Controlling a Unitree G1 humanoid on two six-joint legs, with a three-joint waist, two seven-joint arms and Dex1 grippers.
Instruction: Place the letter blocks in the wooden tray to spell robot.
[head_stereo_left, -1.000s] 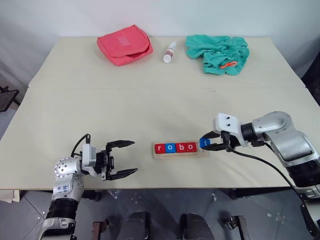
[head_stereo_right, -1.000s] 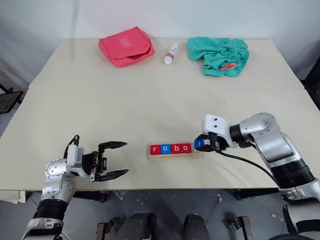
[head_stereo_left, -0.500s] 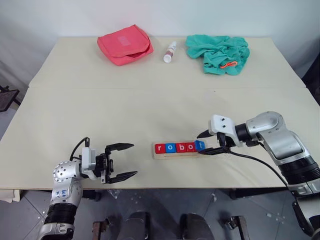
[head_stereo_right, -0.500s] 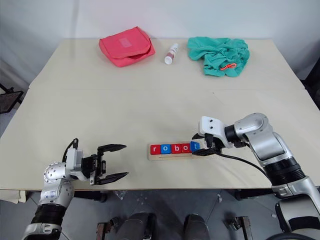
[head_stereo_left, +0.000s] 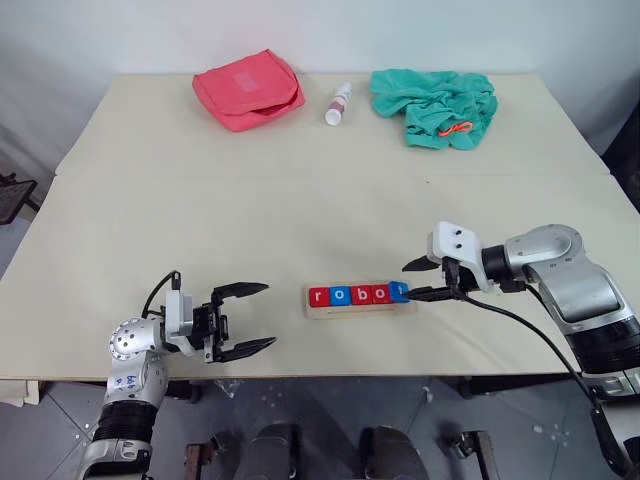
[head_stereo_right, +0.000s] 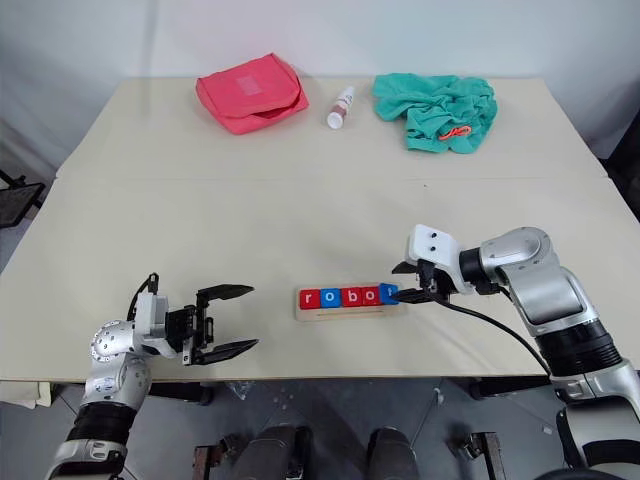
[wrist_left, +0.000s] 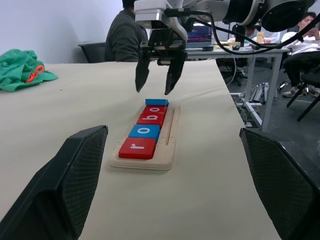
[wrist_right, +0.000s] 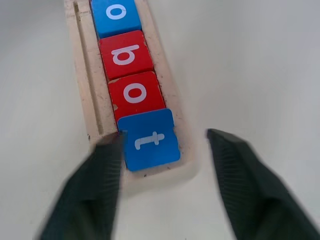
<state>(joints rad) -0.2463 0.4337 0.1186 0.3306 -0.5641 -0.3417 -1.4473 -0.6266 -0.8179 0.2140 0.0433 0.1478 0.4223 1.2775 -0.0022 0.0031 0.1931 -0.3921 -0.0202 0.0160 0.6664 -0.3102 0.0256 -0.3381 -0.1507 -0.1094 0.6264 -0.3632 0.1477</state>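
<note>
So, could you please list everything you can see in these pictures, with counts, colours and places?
Letter blocks: five, red r, blue o, red b, red o, blue t, in a row in the tray; the t sits slightly askew at the right end.
Wooden tray: one, pale wood, near the table's front edge.
Pouch: one, pink-red, far left of the table.
Small bottle: one, white with a red label, lying between pouch and cloth.
Cloth: one, green with an orange bit, crumpled, far right.
Table: one, beige.
People: at least two, seated at desks beyond the table.
Left pincer: black, open, left of the tray, holding nothing.
Right pincer: black, open, by the t block, not gripping it.
</note>
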